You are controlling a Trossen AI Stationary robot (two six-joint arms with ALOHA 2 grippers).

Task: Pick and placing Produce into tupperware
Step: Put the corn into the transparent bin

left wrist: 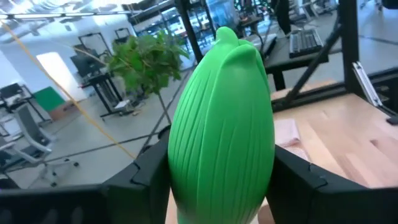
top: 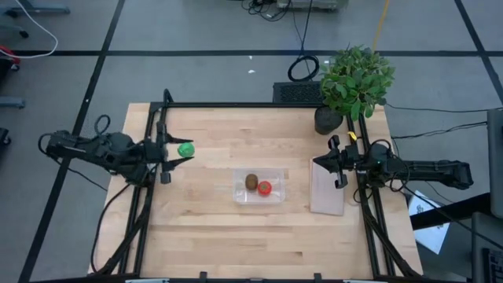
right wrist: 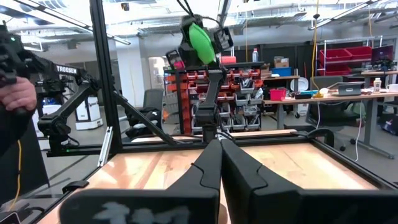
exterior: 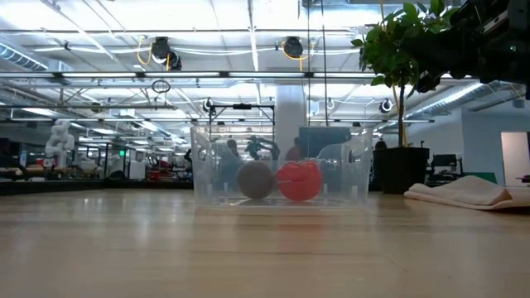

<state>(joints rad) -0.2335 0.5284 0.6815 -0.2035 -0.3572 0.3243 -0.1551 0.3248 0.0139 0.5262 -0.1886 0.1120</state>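
Meanwhile left gripper (top: 177,151) pinches the green produce (top: 185,149); right gripper (top: 339,163) pressed together

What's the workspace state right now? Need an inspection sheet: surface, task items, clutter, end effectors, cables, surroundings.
Surface: wooden table, inside a black frame.
Task items: kiwi and tomato sit in the clear tupperware at table centre; green piece is held off the table.
Clutter: whitish cloth panel right of the tupperware; potted plant at the far right corner.
End effectors: left end effector shut on the green piece, raised at the left side; right end effector shut, empty, above the panel.
Cables: black cables and white cable on the floor.
Surroundings: lab workshop; a person's hand in the right wrist view.
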